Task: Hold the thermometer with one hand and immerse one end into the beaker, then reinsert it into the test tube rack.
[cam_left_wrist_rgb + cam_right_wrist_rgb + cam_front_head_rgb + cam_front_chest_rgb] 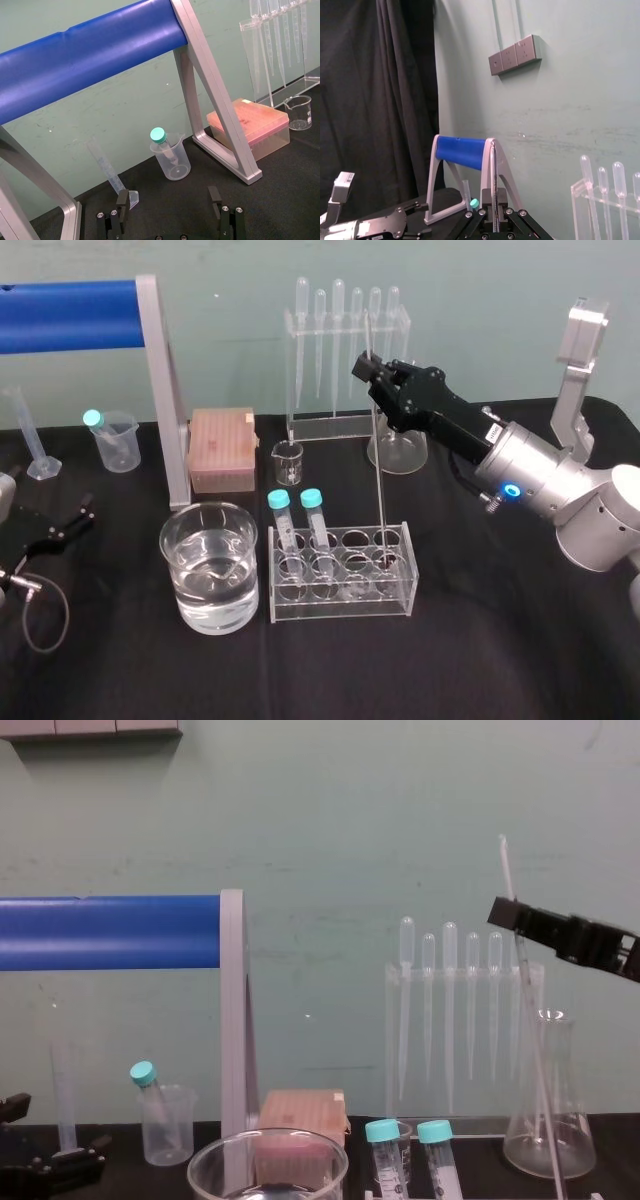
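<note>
Right gripper (367,366) is clenched on the thermometer (379,460) near its top, the rod running down from the jaws into a right-end hole of the test tube rack (340,612), with the beaker (172,540) well down-left of the jaws; the left gripper (168,197) is parked, jaws spread and empty.

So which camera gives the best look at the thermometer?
Head view: the thermometer runs from the right gripper down into the test tube rack. Chest view cuts off its lower end; right wrist view catches a short stretch.
</note>
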Robot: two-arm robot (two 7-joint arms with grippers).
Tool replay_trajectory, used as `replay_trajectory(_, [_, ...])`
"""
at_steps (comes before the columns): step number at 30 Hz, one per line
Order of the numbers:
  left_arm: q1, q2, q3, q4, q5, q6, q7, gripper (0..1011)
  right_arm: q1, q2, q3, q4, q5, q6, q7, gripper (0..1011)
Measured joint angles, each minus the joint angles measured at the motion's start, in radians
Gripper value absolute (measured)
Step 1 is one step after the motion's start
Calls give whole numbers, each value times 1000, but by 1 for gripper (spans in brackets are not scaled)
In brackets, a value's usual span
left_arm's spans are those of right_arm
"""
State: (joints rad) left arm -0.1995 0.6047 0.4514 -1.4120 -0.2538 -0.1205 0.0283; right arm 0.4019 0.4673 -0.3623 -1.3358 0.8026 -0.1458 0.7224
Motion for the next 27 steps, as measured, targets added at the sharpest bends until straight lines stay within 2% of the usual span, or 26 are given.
replay_trajectory(12, [0,0,0,0,0,0,0,1008,21,-9,-22,46,6,24,24,57])
replay_trajectory(27, [0,0,0,0,0,0,0,1008,22,-9,-22,46,7,25,24,57])
